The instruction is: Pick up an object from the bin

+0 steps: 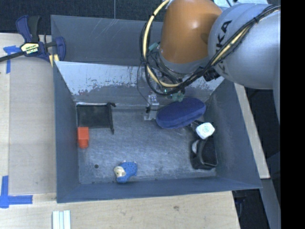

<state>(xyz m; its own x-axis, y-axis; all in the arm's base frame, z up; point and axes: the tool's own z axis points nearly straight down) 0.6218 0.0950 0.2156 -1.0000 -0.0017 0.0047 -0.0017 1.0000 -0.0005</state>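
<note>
**Clerk:** Entry one, the tool?

**Keeper:** Gripper [151,109], low over the floor of the bin [66,128], upper centre of the frame, under the arm's orange cover [188,27] and looped cables [145,37]. Open or closed: could not be told from this angle. Nothing was seen held in it.

**Clerk:** Entry two, the nearest thing?

**Keeper:** Blue case [181,113], oval and soft-looking, lying flat just right of the gripper, its left end beside the tool. Whether they touched, I could not say. Judged the likeliest pick.

**Clerk:** The remainder?

**Keeper:**
- White cap [205,130], just below the case's right end.
- Black object [204,154], kind unclear, against the right wall.
- Black frame [95,116], left side of the floor.
- Orange block [83,137], just below that frame.
- Blue-and-yellow toy [125,171], near the bottom wall, well apart from the rest.

**Clerk:** Handling note for the pick?

**Keeper:** In my judgement, the tool stood off the case's end rather than over its middle. It would do best to shift right, centre over the case, and close across the narrow width, not the length. A soft shell may squash or slip, so a low, square grasp would suit. The white cap lay close and could be knocked.
</note>
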